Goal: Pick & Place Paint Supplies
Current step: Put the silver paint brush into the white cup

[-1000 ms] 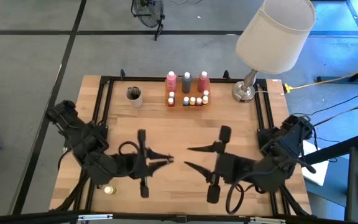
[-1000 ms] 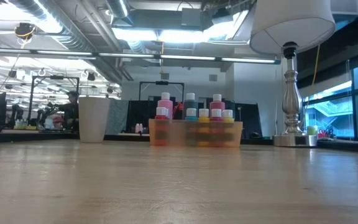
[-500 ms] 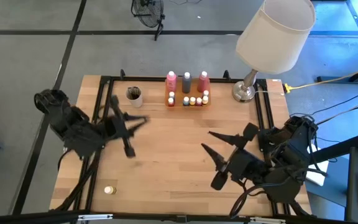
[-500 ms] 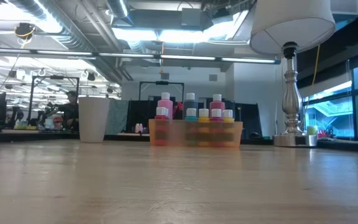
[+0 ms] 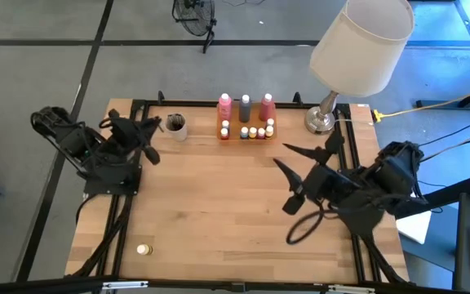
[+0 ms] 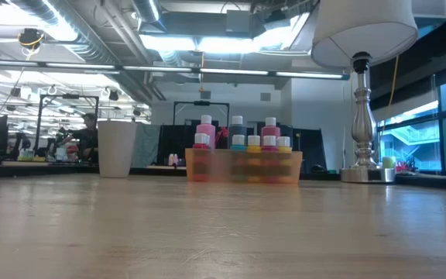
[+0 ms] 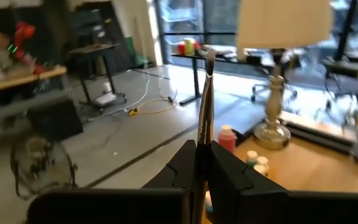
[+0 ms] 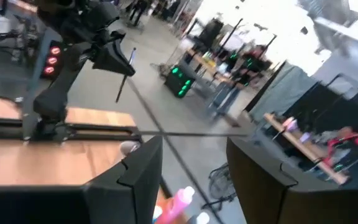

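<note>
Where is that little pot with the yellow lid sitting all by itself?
In the high view, the lone yellow-lidded pot sits near the table's front left corner, far from the orange tray of paints at the back.

The left arm [image 5: 88, 151] is drawn back over the table's left rear edge, its wrist raised. The left gripper [image 5: 155, 124] points toward the back, its fingers [image 7: 191, 174] pinched on a thin brush [image 7: 204, 106] that stands up between them. The right arm [image 5: 378, 184] sits at the right edge, elbow bent. The right gripper [image 5: 282, 157] points left and rearward, fingers [image 8: 135, 171] apart and empty.
</note>
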